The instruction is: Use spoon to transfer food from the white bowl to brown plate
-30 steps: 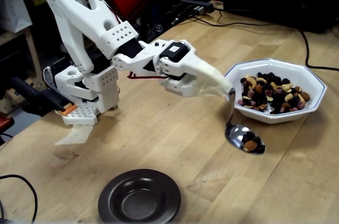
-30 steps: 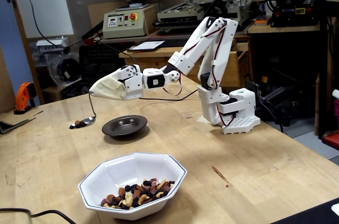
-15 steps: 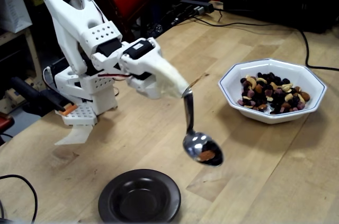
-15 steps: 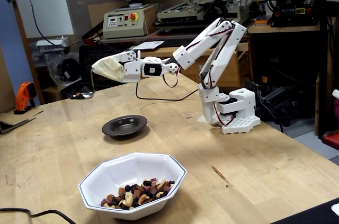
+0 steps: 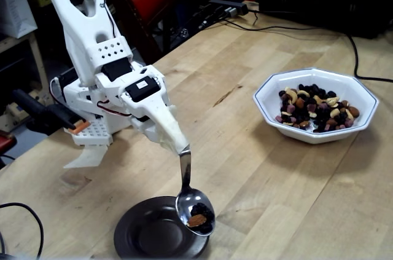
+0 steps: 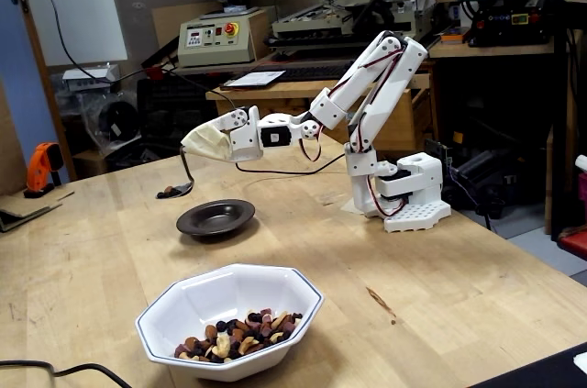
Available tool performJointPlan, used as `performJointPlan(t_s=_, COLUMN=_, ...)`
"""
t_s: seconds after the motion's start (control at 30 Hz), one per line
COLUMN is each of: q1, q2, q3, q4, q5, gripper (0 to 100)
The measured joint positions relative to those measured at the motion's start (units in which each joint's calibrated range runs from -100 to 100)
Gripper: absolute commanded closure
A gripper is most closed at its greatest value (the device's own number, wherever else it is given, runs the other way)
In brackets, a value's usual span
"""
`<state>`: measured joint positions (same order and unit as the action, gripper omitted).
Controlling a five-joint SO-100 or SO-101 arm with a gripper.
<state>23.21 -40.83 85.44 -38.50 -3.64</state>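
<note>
The pincer (image 5: 179, 145) is clamped on the handle of the spoon (image 5: 191, 201), which hangs loaded with food (image 5: 199, 215) above the near right rim of the brown plate (image 5: 144, 235). The white bowl (image 5: 315, 105) sits well apart at far right on the table (image 5: 258, 180).

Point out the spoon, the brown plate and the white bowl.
spoon (image 5: 195, 209): a fixed view, on its loaded oval bowl.
brown plate (image 5: 132, 230): a fixed view, on its left rim.
white bowl (image 6: 188, 302): a fixed view, on its bare inner wall.
</note>
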Motion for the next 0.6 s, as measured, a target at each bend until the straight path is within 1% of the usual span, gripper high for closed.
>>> performJointPlan(t_s=0.6, q1=4.60, q2=0.00, q3=0.00, q4=0.00, q5=-0.05, gripper=96)
